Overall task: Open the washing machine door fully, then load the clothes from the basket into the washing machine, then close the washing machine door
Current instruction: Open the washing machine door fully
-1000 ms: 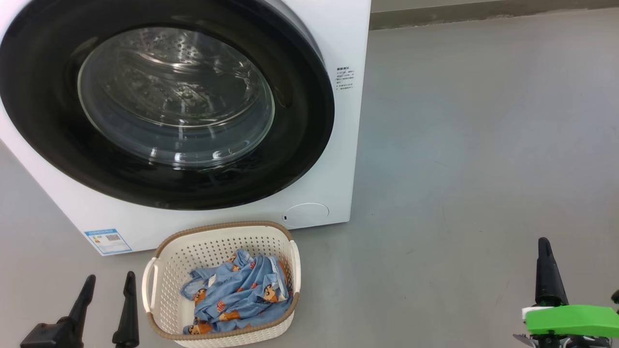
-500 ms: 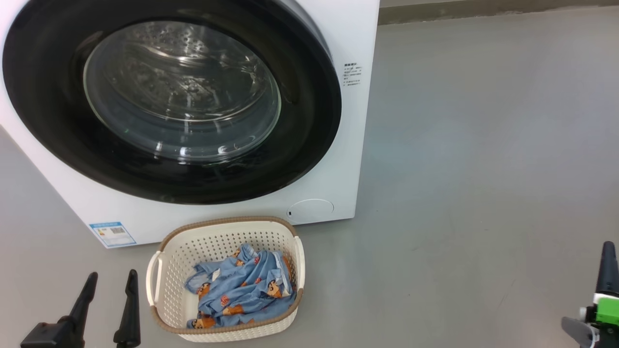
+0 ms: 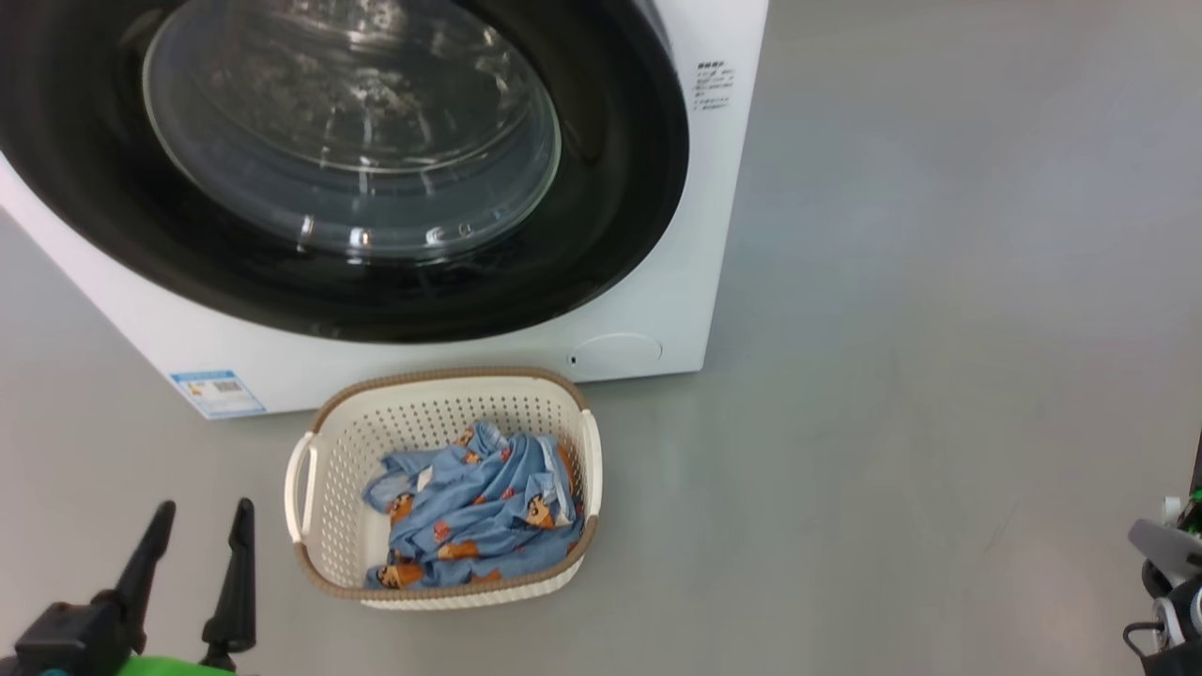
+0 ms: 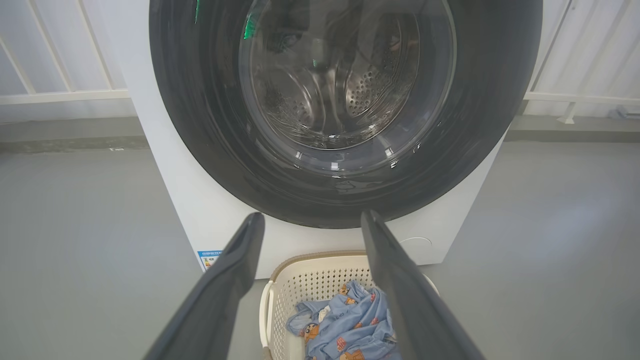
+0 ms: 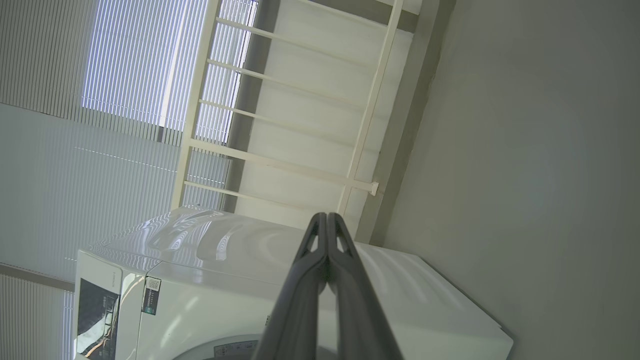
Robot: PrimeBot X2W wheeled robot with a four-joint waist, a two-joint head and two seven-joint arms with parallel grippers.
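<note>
Washing machine, white and boxy, stands at the far left of the grey floor. Its round washing machine door sits flush against the front, by all appearances shut, so the opening step looks not yet begun. Through the door the steel drum appears empty.

Directly before the machine's lower front edge, close but apart from it, the cream basket rests on the floor, the blue bear-print clothes heaped toward its right wall.

At the near left of the floor, the left hand hangs open and empty. Its two dark fingers are spread wide and aimed at the door, which lies straight ahead of and above it; the basket sits just to its right.

The right hand is closed on nothing, fingers pressed flat together. It is rolled sideways off to the machine's right, well apart from basket and door alike.

The left arm looks the nearer to both. Which side of the black rim carries the latch cannot be made out, and the coming pull likely turns on that.
</note>
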